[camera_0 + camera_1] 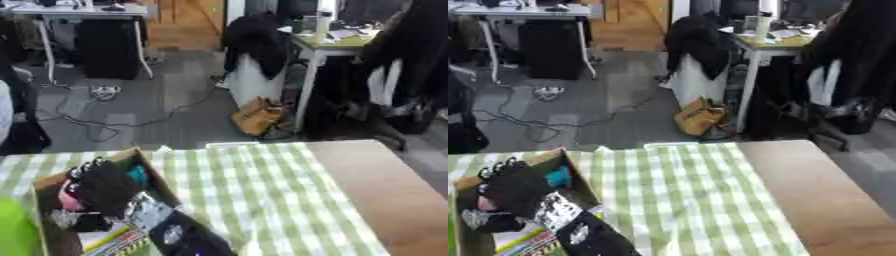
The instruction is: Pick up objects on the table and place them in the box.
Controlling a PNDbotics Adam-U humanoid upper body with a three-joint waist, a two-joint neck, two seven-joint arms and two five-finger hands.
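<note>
A cardboard box [156, 172] stands on the green checked cloth [262, 195] at the lower left. My right hand [103, 187], black, is above the box, its arm [179, 232] coming up from the bottom edge. Under and around the hand lie a pink thing [65, 198], a teal thing [136, 175], a grey-white thing [59, 218] and a flat colourful pack [112, 241]. The hand hides much of the box's inside, and whether it holds anything is unclear.
Right of the cloth the table is bare brown wood [394, 200]. A bright green shape [13, 227] fills the lower left corner. Past the far edge are grey floor, cables, a tan bag [256, 116], desks and dark chairs.
</note>
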